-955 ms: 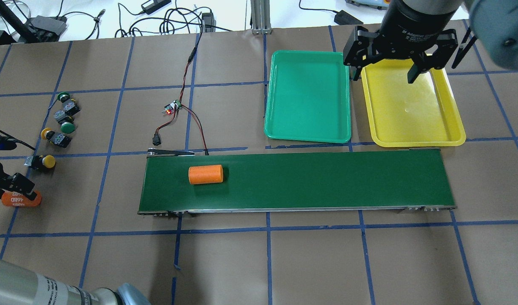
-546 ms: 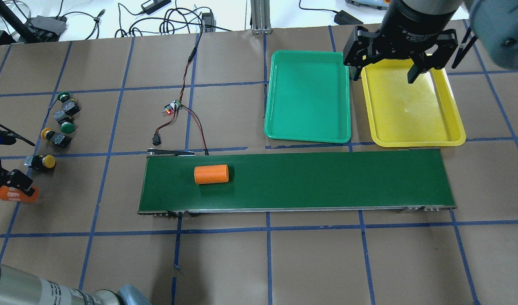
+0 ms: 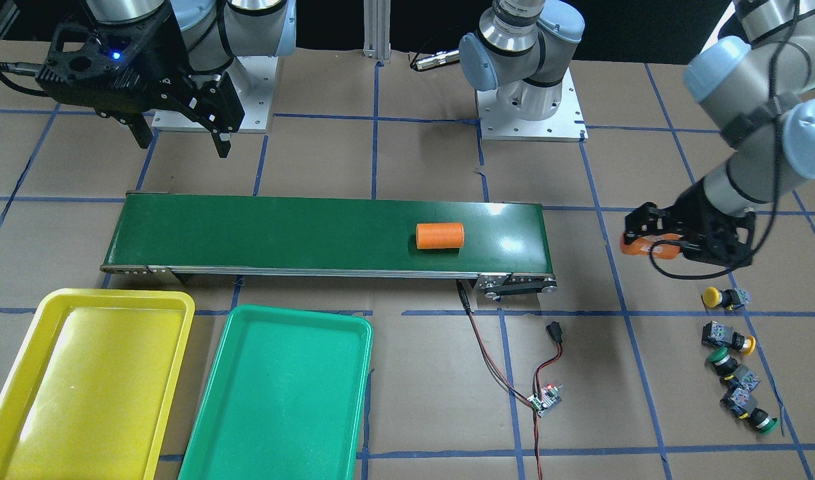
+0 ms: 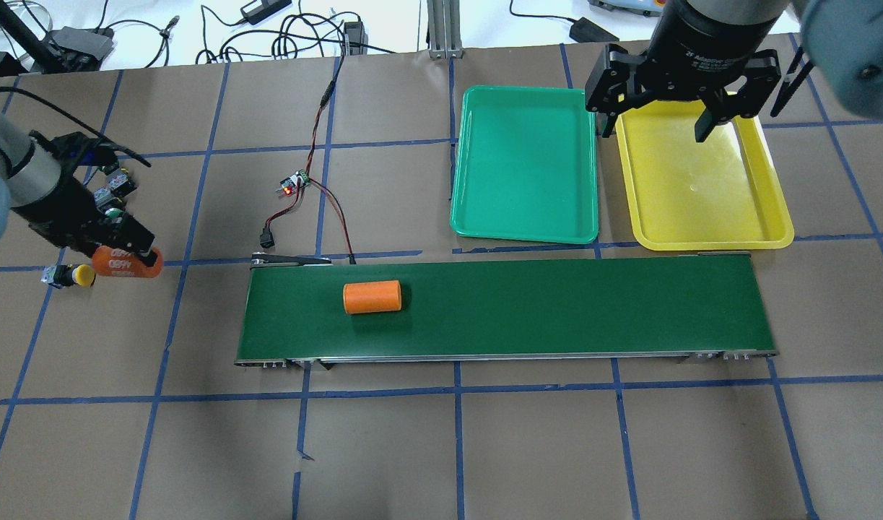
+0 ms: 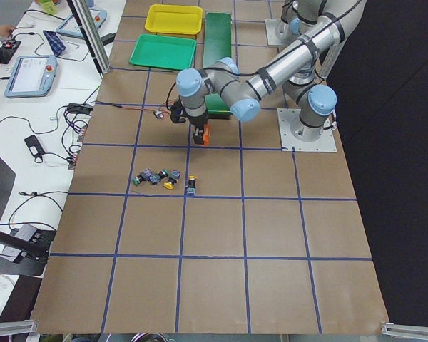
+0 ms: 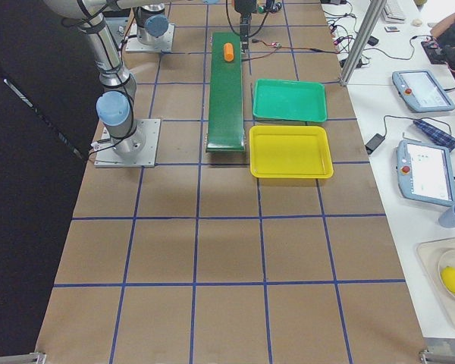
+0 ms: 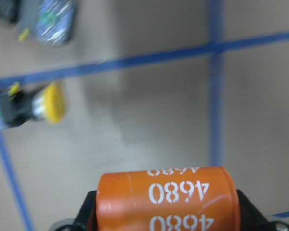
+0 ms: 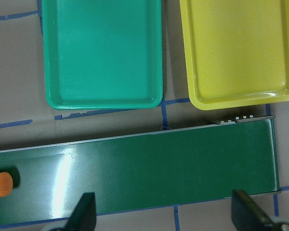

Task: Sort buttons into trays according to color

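My left gripper (image 4: 125,254) is shut on an orange cylinder (image 7: 166,197) marked 4680 and holds it above the table, right of the buttons. One yellow-capped button (image 4: 76,275) lies just left of it. In the front view two yellow buttons (image 3: 714,297) (image 3: 730,338) and two green buttons (image 3: 720,358) (image 3: 757,417) lie in a row. My right gripper (image 4: 654,132) is open and empty, high over the right half of the belt. The green tray (image 4: 524,166) lies beside the yellow tray. Both trays hold nothing.
A long dark-green conveyor belt (image 4: 557,303) runs across the middle with a second orange cylinder (image 4: 372,297) lying on its left part. A small circuit board with red and black wires (image 4: 293,184) lies behind the belt's left end.
My left gripper has carried the 4680 cylinder away from the table's left edge, up and to the right past the buttons. The cylinder on the belt has drifted right. The right arm is still.
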Motion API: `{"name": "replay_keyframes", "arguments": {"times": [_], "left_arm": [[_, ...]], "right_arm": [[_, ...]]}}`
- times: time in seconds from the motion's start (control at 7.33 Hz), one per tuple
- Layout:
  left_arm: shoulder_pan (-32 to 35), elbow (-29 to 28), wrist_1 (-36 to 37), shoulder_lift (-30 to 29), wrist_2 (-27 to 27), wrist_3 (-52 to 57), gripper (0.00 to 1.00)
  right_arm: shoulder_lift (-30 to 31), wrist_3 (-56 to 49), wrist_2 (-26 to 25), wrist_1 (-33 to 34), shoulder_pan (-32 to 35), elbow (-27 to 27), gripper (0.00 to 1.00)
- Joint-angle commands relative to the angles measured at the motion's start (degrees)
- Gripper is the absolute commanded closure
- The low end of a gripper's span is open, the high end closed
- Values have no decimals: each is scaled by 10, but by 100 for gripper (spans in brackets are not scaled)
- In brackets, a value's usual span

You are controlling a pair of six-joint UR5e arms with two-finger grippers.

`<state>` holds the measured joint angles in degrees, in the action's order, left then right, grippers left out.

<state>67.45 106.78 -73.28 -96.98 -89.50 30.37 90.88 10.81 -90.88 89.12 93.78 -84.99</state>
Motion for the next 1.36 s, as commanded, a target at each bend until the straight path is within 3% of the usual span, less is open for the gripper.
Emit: {"name": "replay_keyframes", "arguments": {"times": [0.0,0.27,0.41,0.55,0.82,0.96,1.23], "left_arm": [[160,39,19,26,6,-166,87],[203,68,86,2,6,-209,84],[203,77,90,-2,21,-237,36],[203,79,91,-1,46,-277,3],[177,62,89,6,36,-260,0],[134,54,81,20,11,-176,0],[-2,26,87,-12,9,-44,0]], "right_arm": [[0,0,0,0,0,0,0],[0,0,0,0,0,0,0],[0,0,0,0,0,0,0],[0,0,0,0,0,0,0],[0,0,0,0,0,0,0],[0,0,0,0,0,0,0],[0,0,0,0,0,0,0]]}}
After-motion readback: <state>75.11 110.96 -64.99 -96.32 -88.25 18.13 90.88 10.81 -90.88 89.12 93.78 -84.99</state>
